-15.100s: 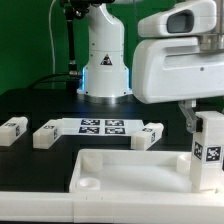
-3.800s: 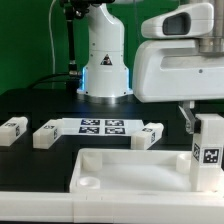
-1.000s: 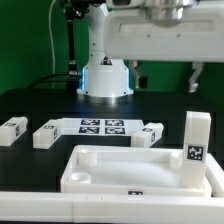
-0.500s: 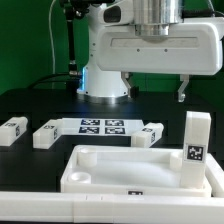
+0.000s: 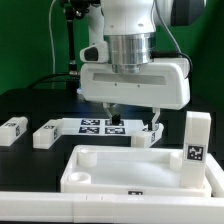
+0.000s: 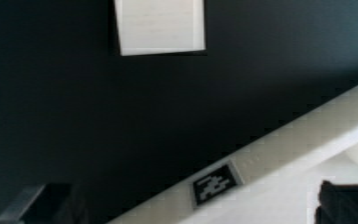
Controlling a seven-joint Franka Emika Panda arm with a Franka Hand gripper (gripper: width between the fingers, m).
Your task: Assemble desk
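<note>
The white rimmed tabletop lies at the front. One leg stands upright in its corner at the exterior view's right. Three more legs lie on the black table: two at the exterior view's left and one behind the tabletop. My gripper hangs open and empty just behind the tabletop, close to that third leg. In the wrist view, a white leg lies on the black table. The tabletop's edge with a small tag runs between my dark fingertips.
The marker board lies flat behind my gripper. The robot base stands at the back. Black table surface shows between the lying legs and the tabletop.
My gripper has let go of the upright leg at the exterior view's right. It has risen, moved left, and come down low behind the tabletop. The leg stays standing in its corner.
</note>
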